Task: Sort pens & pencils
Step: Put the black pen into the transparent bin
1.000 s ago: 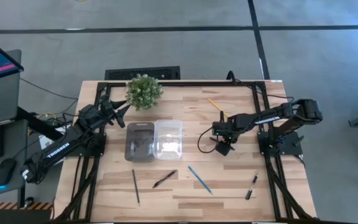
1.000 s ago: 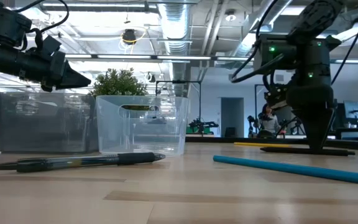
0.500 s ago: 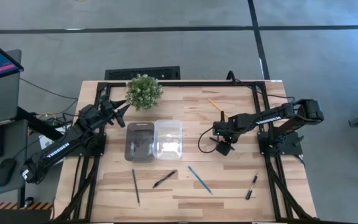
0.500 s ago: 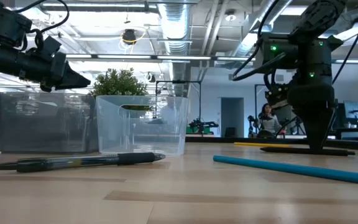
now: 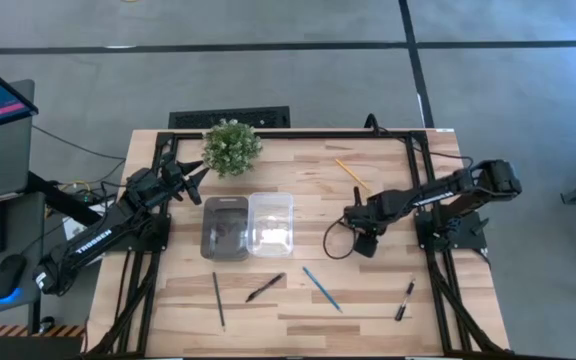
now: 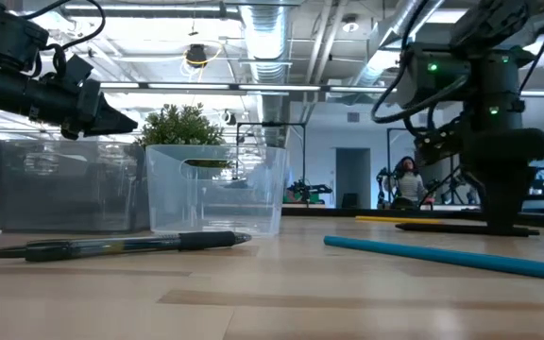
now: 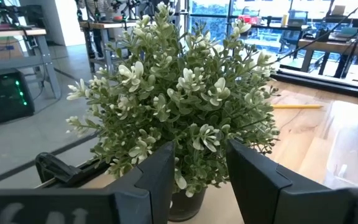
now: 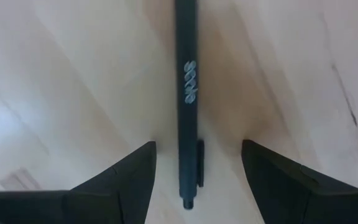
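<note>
Right end effector (image 5: 364, 243) lowered over a black pen (image 8: 188, 93) on the wooden surface (image 5: 298, 310), fingers (image 8: 120, 180) spread apart on either side of the barrel, not clamped. Nearby on the surface: blue pencil (image 5: 321, 288), another black pen (image 5: 265, 288), dark green pencil (image 5: 218, 300), a third pen (image 5: 405, 299), yellow pencil (image 5: 350, 173). Beside them, 2 plastic bins (image 5: 248, 226). Left end effector (image 5: 196, 179) parked at the potted plant (image 5: 232, 146), fingers parted, empty.
</note>
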Robot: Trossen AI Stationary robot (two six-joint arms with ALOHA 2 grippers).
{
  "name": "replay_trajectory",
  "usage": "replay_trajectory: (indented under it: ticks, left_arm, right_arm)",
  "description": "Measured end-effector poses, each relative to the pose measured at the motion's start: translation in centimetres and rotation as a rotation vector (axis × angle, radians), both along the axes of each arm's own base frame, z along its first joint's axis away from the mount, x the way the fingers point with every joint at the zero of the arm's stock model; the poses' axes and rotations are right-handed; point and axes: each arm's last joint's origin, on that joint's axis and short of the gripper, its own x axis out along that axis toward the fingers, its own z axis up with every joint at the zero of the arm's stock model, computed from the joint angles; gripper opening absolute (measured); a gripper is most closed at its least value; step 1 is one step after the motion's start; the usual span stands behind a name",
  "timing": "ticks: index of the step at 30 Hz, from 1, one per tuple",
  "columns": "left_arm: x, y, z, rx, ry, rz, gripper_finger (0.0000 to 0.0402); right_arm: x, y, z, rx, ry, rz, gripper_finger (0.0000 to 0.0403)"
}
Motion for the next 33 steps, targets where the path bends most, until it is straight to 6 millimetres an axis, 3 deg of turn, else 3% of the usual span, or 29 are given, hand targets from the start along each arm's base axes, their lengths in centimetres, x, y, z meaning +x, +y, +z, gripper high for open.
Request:
replay_trajectory:
  ticks: [6, 21, 33]
  left_arm:
    - [0.00, 0.00, 0.00, 0.000, 0.000, 0.000, 0.0135]
    - [0.00, 0.00, 0.00, 0.000, 0.001, 0.000, 0.0135]
    - [0.00, 0.00, -0.01, 0.000, 0.001, 0.000, 0.0135]
  right_arm:
    - [-0.14, 0.81, -0.02, -0.029, 0.005, 0.009, 0.0252]
    - [-0.03, 0.80, -0.03, -0.028, -0.008, 0.014, 0.0142]
    - [0.07, 0.80, -0.03, -0.030, -0.019, 0.014, 0.0105]
